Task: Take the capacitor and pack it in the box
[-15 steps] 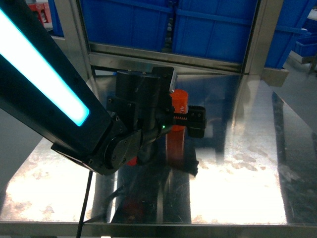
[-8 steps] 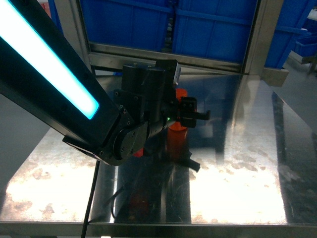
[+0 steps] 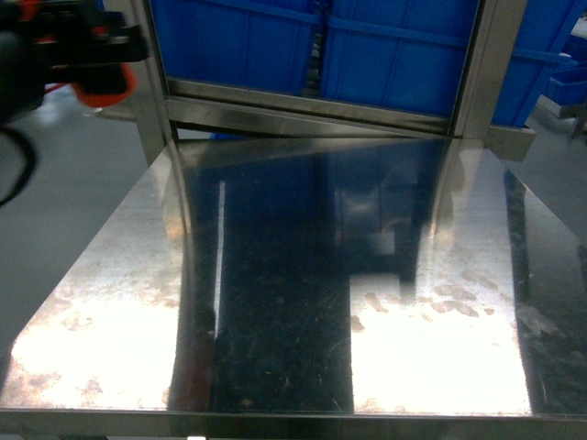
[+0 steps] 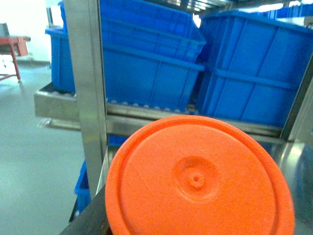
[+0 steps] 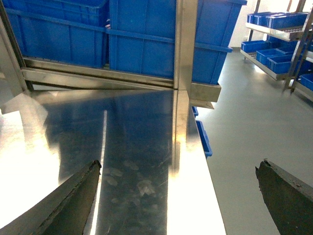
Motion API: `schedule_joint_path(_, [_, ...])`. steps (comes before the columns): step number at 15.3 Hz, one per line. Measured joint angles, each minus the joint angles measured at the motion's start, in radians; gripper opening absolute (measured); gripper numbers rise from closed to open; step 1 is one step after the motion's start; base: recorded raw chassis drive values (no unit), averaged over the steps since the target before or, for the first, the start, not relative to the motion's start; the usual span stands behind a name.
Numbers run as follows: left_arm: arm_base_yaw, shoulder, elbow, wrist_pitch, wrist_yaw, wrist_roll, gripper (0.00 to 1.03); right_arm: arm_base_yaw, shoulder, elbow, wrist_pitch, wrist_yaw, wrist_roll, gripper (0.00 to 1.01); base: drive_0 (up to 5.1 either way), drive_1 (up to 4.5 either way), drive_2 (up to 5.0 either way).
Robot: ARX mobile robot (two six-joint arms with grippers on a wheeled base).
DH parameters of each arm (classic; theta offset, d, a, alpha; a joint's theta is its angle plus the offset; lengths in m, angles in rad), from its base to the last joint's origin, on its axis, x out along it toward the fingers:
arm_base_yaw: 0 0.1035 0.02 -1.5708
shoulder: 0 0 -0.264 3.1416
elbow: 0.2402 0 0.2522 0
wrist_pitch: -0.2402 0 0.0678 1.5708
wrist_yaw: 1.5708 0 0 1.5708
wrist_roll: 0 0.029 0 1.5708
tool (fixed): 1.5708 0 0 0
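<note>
Left gripper (image 3: 87, 60) clamped on capacitor (image 4: 199, 178), right gripper (image 5: 176, 196) wide open. No box on the table, so best carrying slow, keeping grip firm.

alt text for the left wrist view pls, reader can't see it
The round end face of the orange capacitor fills the lower half of the frame, right up against the camera. Behind it stand stacked blue bins on a steel rack, with grey floor at left; the left gripper's jaws are barely visible here.
</note>
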Motion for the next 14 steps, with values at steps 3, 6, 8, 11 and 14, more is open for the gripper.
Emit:
schedule_joint_path(3, [0.025,-0.385,-0.19,-0.109,0.054,-0.01,0.44,0.0,0.0,0.0,0.0,0.0,0.0,0.98,0.0,0.0,0.0])
schedule_joint_path(6, [0.025,-0.378,-0.175,-0.124,0.055,-0.014,0.44,0.0,0.0,0.0,0.0,0.0,0.0,0.98,0.0,0.0,0.0])
schedule_joint_path(8, [0.021,-0.456,-0.179,-0.354,-0.06,0.008,0.44,0.0,0.0,0.0,0.0,0.0,0.0,0.98,0.0,0.0,0.0])
schedule_joint_path(11, [0.075,-0.605,-0.331,-0.412,-0.071,0.029,0.44,0.0,0.0,0.0,0.001,0.0,0.0,0.98,0.0,0.0,0.0])
schedule_joint_path(14, [0.105,-0.715,-0.445,-0.413,-0.027,0.029,0.44,0.0,0.0,0.0,0.0,0.0,0.0,0.98,0.0,0.0,0.0])
